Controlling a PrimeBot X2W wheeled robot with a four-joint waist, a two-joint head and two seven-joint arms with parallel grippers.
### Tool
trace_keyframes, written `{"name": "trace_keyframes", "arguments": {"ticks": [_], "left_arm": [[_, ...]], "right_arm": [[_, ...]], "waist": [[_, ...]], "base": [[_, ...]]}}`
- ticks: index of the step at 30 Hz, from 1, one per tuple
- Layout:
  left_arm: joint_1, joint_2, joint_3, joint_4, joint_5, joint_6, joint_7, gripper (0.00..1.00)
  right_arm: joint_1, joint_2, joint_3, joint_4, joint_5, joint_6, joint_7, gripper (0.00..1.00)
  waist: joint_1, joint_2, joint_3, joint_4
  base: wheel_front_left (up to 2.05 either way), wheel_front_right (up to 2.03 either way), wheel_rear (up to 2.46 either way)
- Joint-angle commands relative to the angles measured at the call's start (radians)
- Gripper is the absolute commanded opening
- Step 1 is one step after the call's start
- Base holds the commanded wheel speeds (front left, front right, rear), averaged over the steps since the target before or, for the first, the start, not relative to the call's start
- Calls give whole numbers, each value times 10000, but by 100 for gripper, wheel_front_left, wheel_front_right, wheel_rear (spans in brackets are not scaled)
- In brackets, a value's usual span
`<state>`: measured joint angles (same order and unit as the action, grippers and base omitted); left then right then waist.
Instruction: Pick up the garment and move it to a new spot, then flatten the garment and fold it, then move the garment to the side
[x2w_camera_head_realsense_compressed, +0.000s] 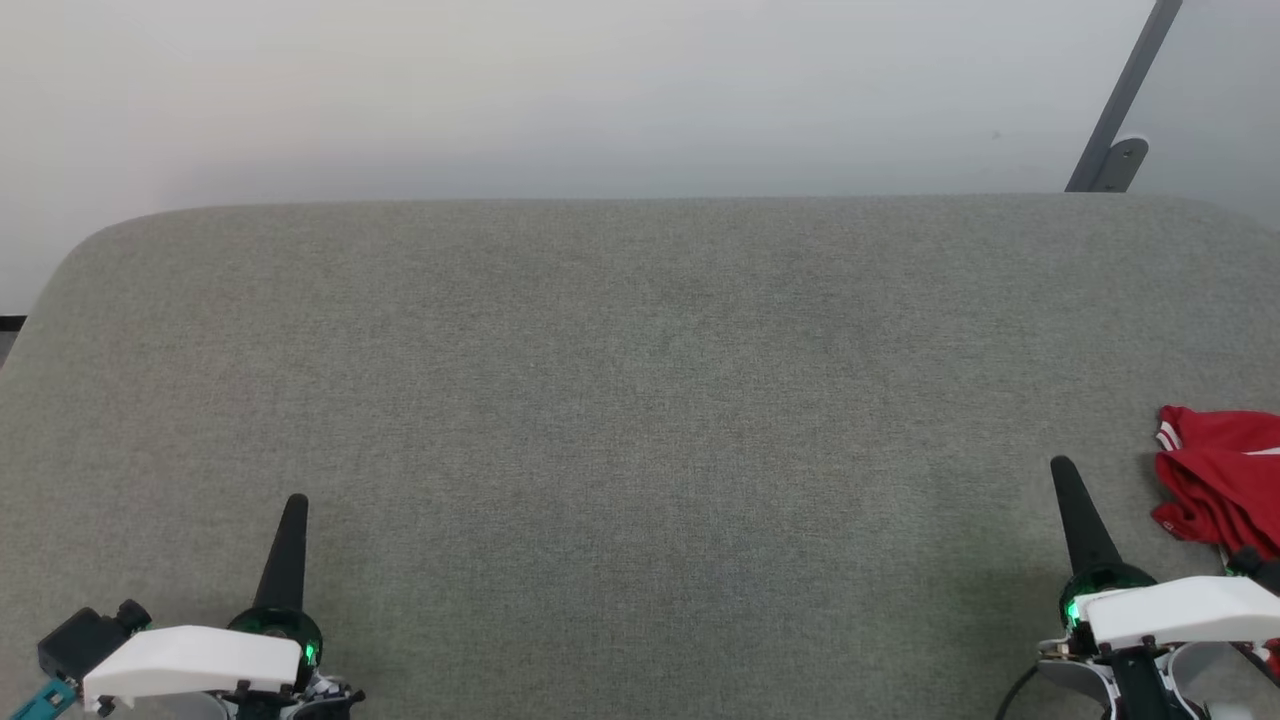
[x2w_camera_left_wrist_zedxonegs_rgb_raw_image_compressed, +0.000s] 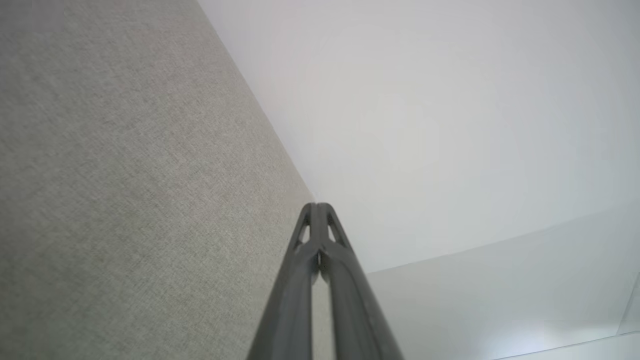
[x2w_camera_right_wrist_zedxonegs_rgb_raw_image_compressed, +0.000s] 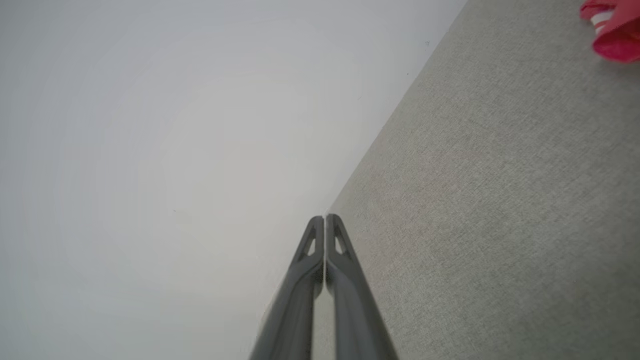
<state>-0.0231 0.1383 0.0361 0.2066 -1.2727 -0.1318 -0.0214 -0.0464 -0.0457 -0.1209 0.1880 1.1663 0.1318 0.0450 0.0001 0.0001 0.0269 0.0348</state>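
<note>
Grey-green woven fabric covers your worktop (x2w_camera_head_realsense_compressed: 640, 400), which runs wide below a plain pale wall (x2w_camera_head_realsense_compressed: 600, 90). Its far-left corner is rounded.

Garment (x2w_camera_head_realsense_compressed: 1225, 480): you will find it at the right side of the worktop in the head view, partly cut off by the frame. It lies crumpled in a loose red heap, with a bit of red-and-white striped trim at its upper-left fold. In the right wrist view the garment (x2w_camera_right_wrist_zedxonegs_rgb_raw_image_compressed: 617, 35) shows as a red fold with a touch of white in the top right corner, well apart from the fingertips.

Right claw (x2w_camera_head_realsense_compressed: 1060, 465): it sits near the garment, just to its left, and does not touch it. The white wrist housing overlaps the lower part of the heap in the head view. From the wrist, your right claw (x2w_camera_right_wrist_zedxonegs_rgb_raw_image_compressed: 325, 217) has both fingers pressed together along their length, with nothing between them, pointing toward the worktop's far edge.

Left claw (x2w_camera_head_realsense_compressed: 296, 503): it is at the lower left, well apart from the garment, over bare fabric. From its own wrist the left claw (x2w_camera_left_wrist_zedxonegs_rgb_raw_image_compressed: 317, 206) is likewise fully closed and has hold of nothing.

Note a grey slanted strut (x2w_camera_head_realsense_compressed: 1125, 95) with a bracket at its foot, behind the far right edge of the worktop.
</note>
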Motion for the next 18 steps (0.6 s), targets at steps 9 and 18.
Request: {"name": "trace_keyframes", "arguments": {"ticks": [9,18], "left_arm": [[-386,-126,183,37,-884,13,301,0],[-493,-272,283,124,-1496,15,504,0]], "right_arm": [[-289,-54,36,66,1054,-7,179,0],[-363,-57,44,196,1842,-8,302,0]], "waist": [[0,-1,-42,-61],[0,-1,-80,-117]], "base": [[0,0,0],[0,0,0]]}}
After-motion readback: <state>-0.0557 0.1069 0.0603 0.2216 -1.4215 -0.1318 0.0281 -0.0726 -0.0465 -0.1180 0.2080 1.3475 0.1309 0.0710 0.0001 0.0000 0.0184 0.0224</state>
